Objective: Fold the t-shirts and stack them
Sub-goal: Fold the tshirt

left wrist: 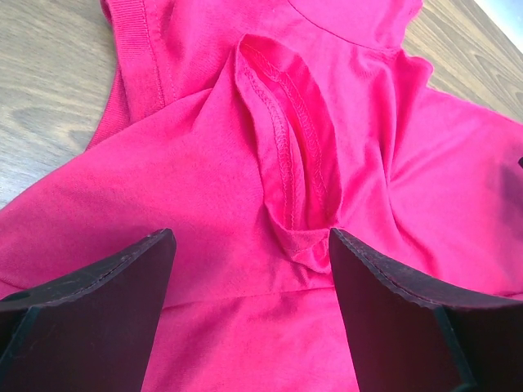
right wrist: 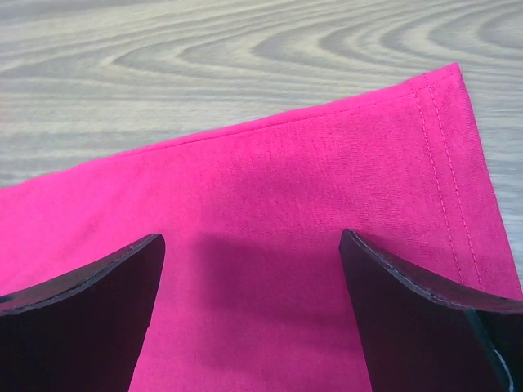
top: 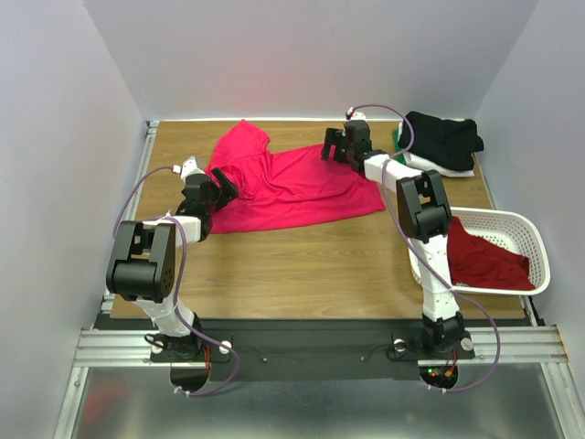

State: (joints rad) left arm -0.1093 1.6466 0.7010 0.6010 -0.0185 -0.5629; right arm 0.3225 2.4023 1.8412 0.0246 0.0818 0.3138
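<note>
While both arms reach out across the table (top: 302, 265), the pink shirt (top: 302, 187) lies spread and rumpled on the wood toward the far side, with one part pointing at the back wall. The left gripper (top: 227, 186) is over the shirt's left end, its jaws spread wide. Between them lies a stitched opening (left wrist: 286, 155) puckered into a narrow fold; whether it is collar or sleeve I can't tell. Nothing is pinched.

The right gripper (top: 331, 146) is over the far right end of the shirt, jaws likewise spread. The hem corner (right wrist: 449, 122) lies flat on the table just ahead of its fingers, with cloth beneath them but none gripped.

A folded pile sits at the far right corner: a black shirt (top: 443, 137) on top, a white shirt (top: 454, 169) under it, and a green shirt (top: 398, 139) peeking out at the left. Beside the right arm, a basket (top: 539, 247) holds a bunched dark red shirt (top: 484, 261).
</note>
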